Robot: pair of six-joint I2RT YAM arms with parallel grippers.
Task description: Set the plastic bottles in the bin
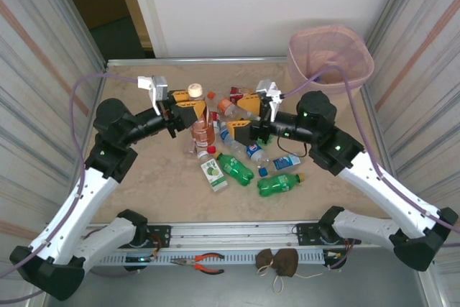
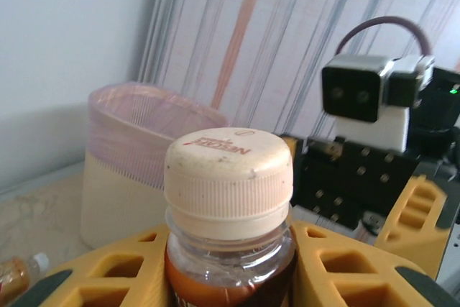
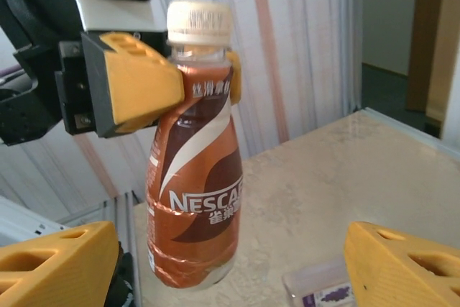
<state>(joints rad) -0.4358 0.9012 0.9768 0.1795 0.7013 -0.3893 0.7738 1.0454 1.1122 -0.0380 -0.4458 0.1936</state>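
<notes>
Now upright brown bottle (image 3: 195, 177) sits clamped at its neck in left claw (image 3: 194, 80), right claw (image 1: 244, 118) apart facing it, bin (image 1: 327, 48) far right, nearer right arm (image 1: 359, 167).

bottle (image 3: 194, 170): glossy clr plastic | bin (image 2: 129, 141): matt plastic | tabletop (image 1: 172, 185): smooth

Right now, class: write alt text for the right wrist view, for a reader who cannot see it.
The left gripper clamps the neck of an upright brown bottle with a cream cap. The right gripper stands open below, one yellow finger in each bottom corner.
</notes>
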